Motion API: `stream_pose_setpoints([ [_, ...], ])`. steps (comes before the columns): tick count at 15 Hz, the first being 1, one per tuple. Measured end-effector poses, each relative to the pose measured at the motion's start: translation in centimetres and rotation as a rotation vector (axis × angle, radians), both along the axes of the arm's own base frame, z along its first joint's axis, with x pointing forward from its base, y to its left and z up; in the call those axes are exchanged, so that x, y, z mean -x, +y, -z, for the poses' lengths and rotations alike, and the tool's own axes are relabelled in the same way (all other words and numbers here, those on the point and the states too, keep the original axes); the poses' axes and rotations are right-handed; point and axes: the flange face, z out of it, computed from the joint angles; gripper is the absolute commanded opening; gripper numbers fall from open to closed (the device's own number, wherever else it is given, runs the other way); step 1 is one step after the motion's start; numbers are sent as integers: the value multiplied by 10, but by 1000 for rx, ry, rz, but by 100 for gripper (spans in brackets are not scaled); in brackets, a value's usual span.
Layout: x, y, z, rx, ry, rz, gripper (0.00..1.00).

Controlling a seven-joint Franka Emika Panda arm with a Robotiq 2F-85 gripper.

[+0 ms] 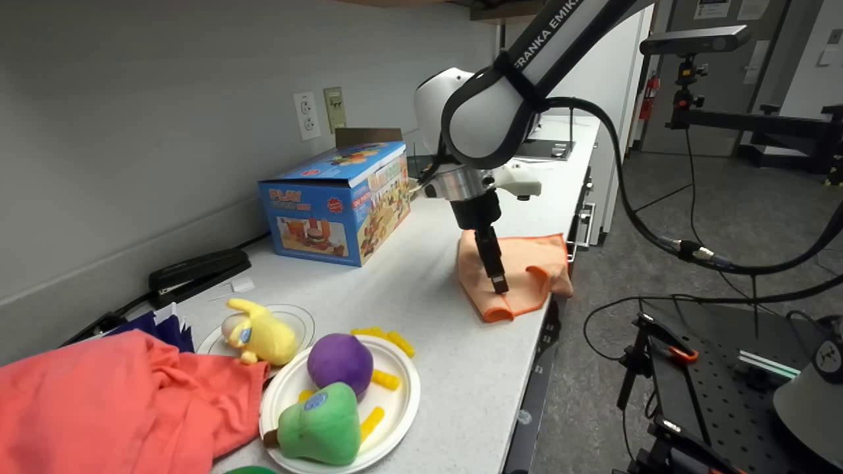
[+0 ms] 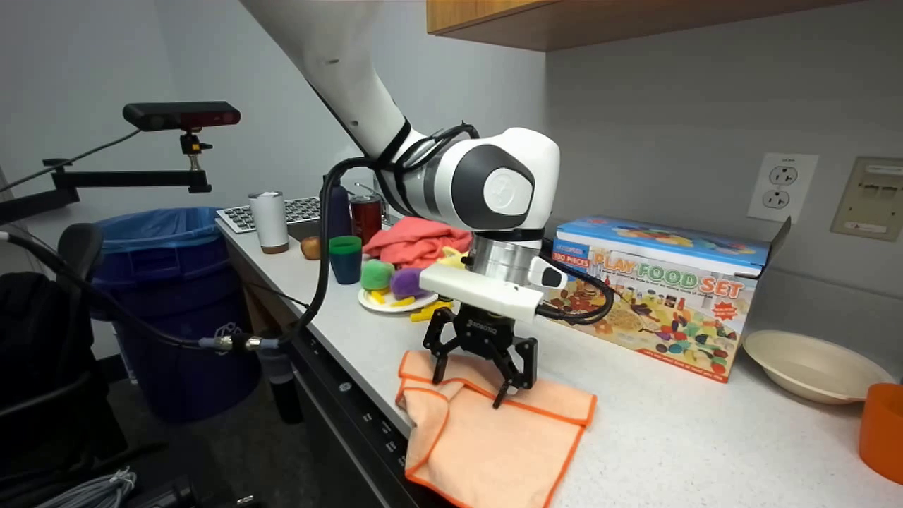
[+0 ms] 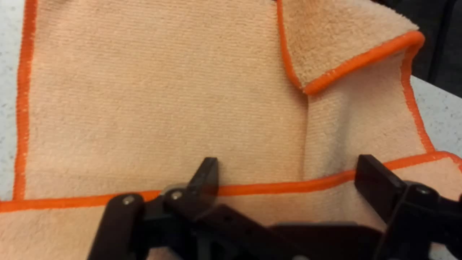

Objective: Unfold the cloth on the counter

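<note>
The salmon cloth (image 2: 504, 451) with orange hems lies partly folded on the grey-white counter (image 2: 656, 437). One strip is turned over along its side, its hem crossing the wrist view below the cloth's flat middle (image 3: 162, 90). Near the counter's front edge a corner (image 3: 346, 39) is flipped back, and part of the cloth (image 1: 527, 253) reaches past that edge. Pointing down over the folded strip, my gripper (image 2: 469, 390) has its fingers wide apart. In the wrist view the hem runs between the gripper's (image 3: 288, 159) fingertips, ungripped. Whether the tips touch the fabric I cannot tell.
A toy food box (image 2: 649, 303) stands by the wall, with a beige bowl (image 2: 818, 367) and an orange cup (image 2: 882, 430) beyond it. A plate (image 1: 411, 395) of toy food, bunched coral-red fabric (image 1: 118, 401) and a black stapler (image 1: 197, 273) occupy another stretch.
</note>
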Motion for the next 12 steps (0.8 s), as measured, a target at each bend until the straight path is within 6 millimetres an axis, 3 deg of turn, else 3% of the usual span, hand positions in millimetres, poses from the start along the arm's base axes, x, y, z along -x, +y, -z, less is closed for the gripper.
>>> stream_pose_setpoints([
  [6,-15,-11,-1,12,-121,56,100],
  [12,-36,-47,-4,167,-335,165,100],
])
